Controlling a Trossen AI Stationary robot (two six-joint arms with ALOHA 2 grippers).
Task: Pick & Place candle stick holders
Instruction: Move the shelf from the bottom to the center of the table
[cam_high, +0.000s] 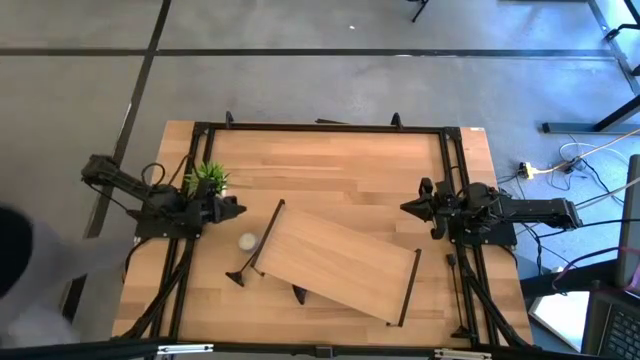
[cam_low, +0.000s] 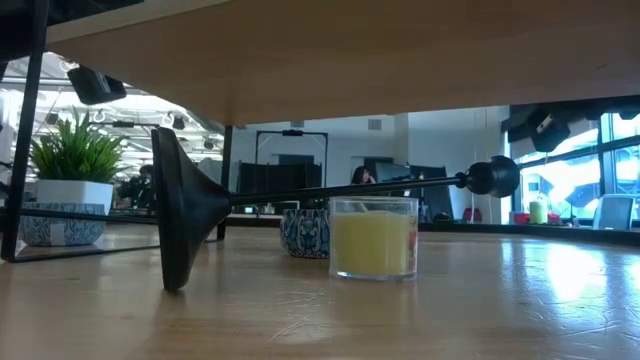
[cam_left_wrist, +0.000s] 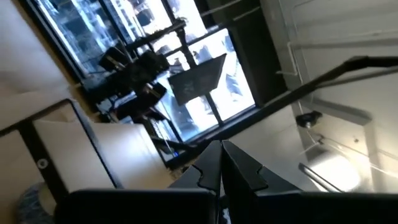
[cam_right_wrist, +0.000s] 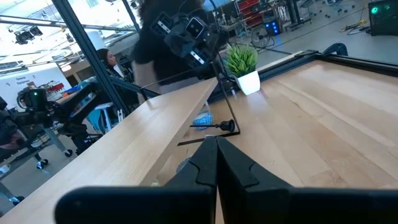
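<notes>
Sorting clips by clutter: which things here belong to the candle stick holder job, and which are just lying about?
Job:
- candle stick holder, lying on its side under the wooden shelf
- left gripper and right gripper, both shut, at the table's sides

Lying about:
- wooden shelf
- yellow candle
- potted plant
- blue patterned pot

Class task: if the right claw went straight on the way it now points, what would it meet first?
Probably the wooden shelf: the shut right claw points across the table at its near edge. Depth is unclear, so it might pass just above.
</notes>
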